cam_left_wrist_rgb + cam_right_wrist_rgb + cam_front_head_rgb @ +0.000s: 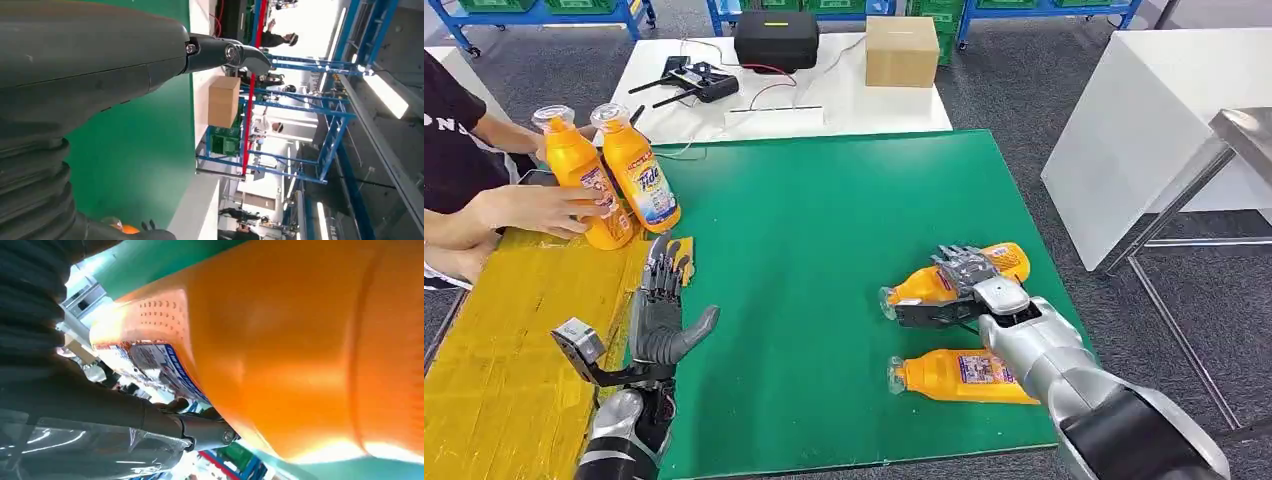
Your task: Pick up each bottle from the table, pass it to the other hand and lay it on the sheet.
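An orange detergent bottle (939, 281) lies on its side on the green sheet (824, 250), and my open right hand (967, 283) rests over it from above. Up close the same bottle (300, 350) presses against my right hand (75, 395). A second orange bottle (964, 376) lies on the green just nearer to me, beside my right forearm. At the far left, two more orange bottles (582, 180) (639, 170) stand upright, steadied by a person's hand (539, 208). My left hand (664, 312) is raised with fingers spread and holds nothing. Its wrist view shows this left hand (100, 75) over the green.
A yellow surface (504, 340) borders the green on the left, where the person's arms reach in. Behind stands a white table (844, 95) with a cardboard box (901, 50), a black case (776, 40) and a remote controller (699, 82). Another white table (1154, 120) is at the right.
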Robot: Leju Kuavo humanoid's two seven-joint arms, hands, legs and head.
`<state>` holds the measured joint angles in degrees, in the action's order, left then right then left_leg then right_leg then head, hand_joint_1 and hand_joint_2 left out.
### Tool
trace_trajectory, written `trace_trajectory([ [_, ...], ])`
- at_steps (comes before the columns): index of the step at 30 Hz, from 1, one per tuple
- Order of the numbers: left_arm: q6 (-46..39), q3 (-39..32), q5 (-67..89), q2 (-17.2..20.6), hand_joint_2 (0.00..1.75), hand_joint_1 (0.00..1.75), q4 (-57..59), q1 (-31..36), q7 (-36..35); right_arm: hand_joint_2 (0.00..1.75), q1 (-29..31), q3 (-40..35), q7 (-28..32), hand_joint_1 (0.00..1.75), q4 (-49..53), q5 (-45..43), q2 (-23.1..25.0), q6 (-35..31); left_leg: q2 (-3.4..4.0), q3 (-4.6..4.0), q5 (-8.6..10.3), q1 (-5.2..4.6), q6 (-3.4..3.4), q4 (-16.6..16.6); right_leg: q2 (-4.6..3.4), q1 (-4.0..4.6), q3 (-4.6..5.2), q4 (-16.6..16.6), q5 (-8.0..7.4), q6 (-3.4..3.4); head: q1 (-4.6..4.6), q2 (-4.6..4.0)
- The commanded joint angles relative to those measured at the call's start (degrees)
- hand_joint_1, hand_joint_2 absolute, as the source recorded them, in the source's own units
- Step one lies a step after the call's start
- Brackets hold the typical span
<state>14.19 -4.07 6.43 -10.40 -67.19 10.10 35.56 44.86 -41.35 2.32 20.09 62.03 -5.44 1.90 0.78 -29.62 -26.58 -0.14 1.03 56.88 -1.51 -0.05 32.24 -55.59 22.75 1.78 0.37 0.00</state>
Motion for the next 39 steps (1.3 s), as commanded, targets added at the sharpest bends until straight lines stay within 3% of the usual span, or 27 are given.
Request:
trace_trajectory([
  [1,0.44,0.04,0.21,0.39,1.75,0.00,5.81,2.60,0.00,1.75,1.97,3.60,0.77,0.00,-4.32,0.34,-1.41,2.61,-0.23,-0.67,0.21,-0.02,-0.04,0.07,0.28,-0.02,0.56,-0.03,-0.15,0.00,0.02,0.00],
  [23,1.70,2.42,-0.34,0.26,1.75,0.00,12.30,6.84,0.69,1.75,4.33,7.48,-1.05,0.03,-7.27,1.65,-3.89,13.61,-0.90,-1.19,0.26,-0.09,0.06,0.05,0.95,-0.01,0.86,0.00,-0.04,0.05,0.00,0.00],
  [24,1.76,2.55,-0.36,0.27,1.75,0.00,12.80,7.16,0.74,1.75,4.34,7.14,-0.36,1.59,-7.38,2.00,-4.16,14.77,-0.92,-1.21,0.27,-0.08,0.05,0.05,0.97,-0.01,0.87,0.02,-0.05,0.04,0.00,0.02],
  [25,1.74,2.68,-0.42,0.31,1.75,0.00,13.34,7.49,0.91,1.75,4.21,7.28,0.05,1.45,-7.22,2.10,-4.40,15.11,-0.85,-1.13,0.24,-0.09,0.07,0.04,0.90,-0.02,0.82,0.02,-0.04,0.04,0.00,0.00],
  [26,1.74,2.68,-0.42,0.31,1.75,0.00,13.34,7.49,0.91,1.75,4.21,7.28,0.05,1.54,-7.22,2.10,-4.40,15.11,-0.95,-1.21,0.29,-0.09,0.06,0.01,1.01,-0.02,0.86,0.05,-0.06,0.04,0.02,0.00],
  [27,1.68,2.67,-0.47,0.37,1.75,0.00,13.60,7.61,0.98,1.75,4.18,7.35,0.48,1.75,-7.16,2.12,-4.47,15.19,-0.84,-1.11,0.23,-0.10,0.08,0.04,0.89,-0.02,0.81,0.01,-0.03,0.05,0.00,0.00],
  [39,1.50,2.36,-0.88,0.64,1.75,0.00,12.75,7.12,1.32,1.75,4.51,7.97,1.34,1.75,-6.18,2.17,-3.66,12.52,-0.78,-1.11,0.23,-0.09,0.09,0.03,0.83,-0.01,0.82,0.02,-0.03,0.03,0.00,0.00],
])
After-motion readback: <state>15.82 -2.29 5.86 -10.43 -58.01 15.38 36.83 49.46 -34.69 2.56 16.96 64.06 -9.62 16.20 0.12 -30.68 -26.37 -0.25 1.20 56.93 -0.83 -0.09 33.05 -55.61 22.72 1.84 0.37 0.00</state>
